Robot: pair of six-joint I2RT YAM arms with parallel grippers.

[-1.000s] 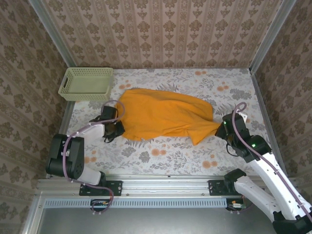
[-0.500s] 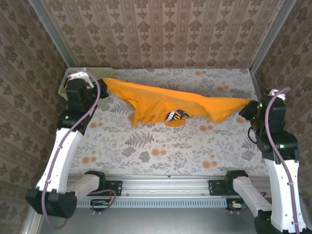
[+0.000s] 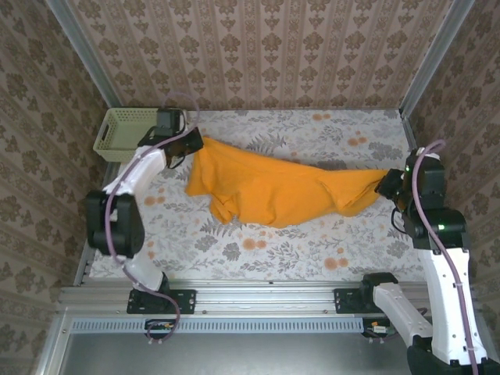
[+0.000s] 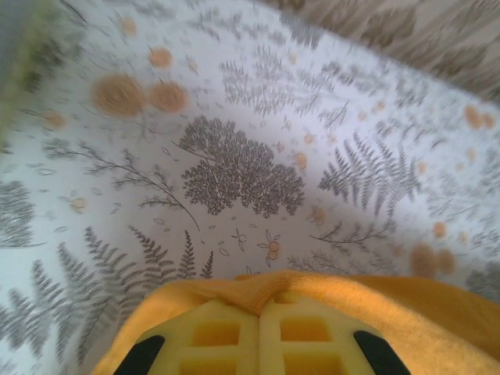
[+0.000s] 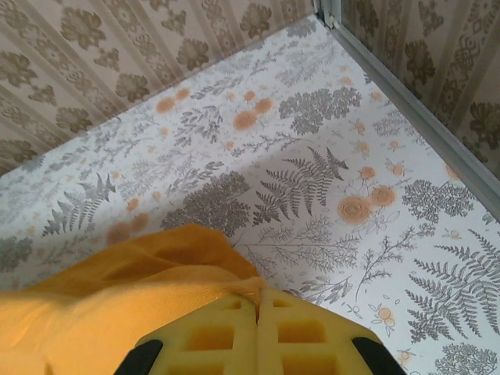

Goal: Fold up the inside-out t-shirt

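I judge this to be the spreading step that comes ahead of any fold: the soft orange-yellow cotton t-shirt (image 3: 273, 191) is drawn out between my two arms and needs to lie flat. My left gripper (image 3: 190, 145) is closed with a bunched edge of the cloth pinched between its yellow pads, at the far left of the floral-patterned table (image 3: 312, 250), just beside the pale green plastic mesh basket (image 3: 137, 133). My right gripper (image 3: 385, 184) is likewise clamped on the opposite end, near the right side of the table. The shirt sags onto the table between them, plain orange face up, with a rumpled flap hanging toward me on its left half. The next move calls for even tension, lowering both ends together, then letting go to re-grasp for a fold.
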